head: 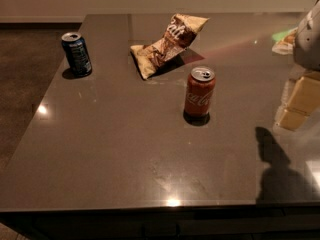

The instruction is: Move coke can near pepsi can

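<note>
Dark tabletop (115, 149), coke can (199, 92) apart from probable right-edge gripper (299, 104)

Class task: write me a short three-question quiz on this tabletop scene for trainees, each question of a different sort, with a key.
1. True or false: the coke can touches the pepsi can.
2. Which of these lies on the table? A) chip bag B) bowl C) sponge
3. Fill in: the hand is at the picture's upper ___ edge.
Key: 1 false; 2 A; 3 right.
</note>
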